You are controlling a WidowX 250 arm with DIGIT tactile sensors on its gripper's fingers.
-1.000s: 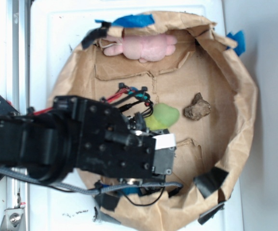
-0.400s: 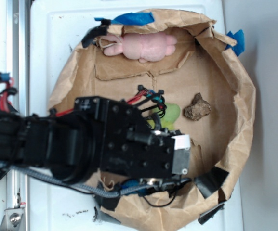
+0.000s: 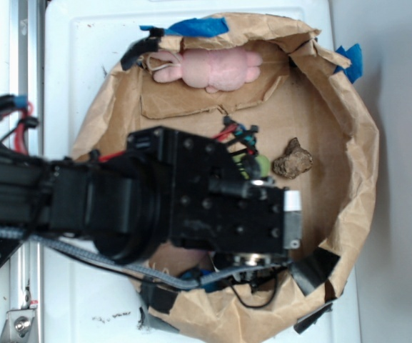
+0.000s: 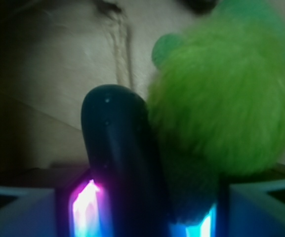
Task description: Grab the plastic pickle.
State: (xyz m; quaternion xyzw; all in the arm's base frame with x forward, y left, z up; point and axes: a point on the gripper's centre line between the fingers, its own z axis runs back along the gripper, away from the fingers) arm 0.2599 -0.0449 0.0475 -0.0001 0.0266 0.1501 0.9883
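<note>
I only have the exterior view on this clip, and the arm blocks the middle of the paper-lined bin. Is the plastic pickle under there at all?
Observer: Yes. The wrist view shows the plastic pickle, dark and glossy, running up from the bottom edge.
Operator: Anything touching it?
Observer: The fuzzy green toy presses against its right side.
Operator: Is the gripper around it?
Observer: Both the pickle and the toy's lower part lie between the fingers at the bottom corners; whether they have closed, I cannot tell.
</note>
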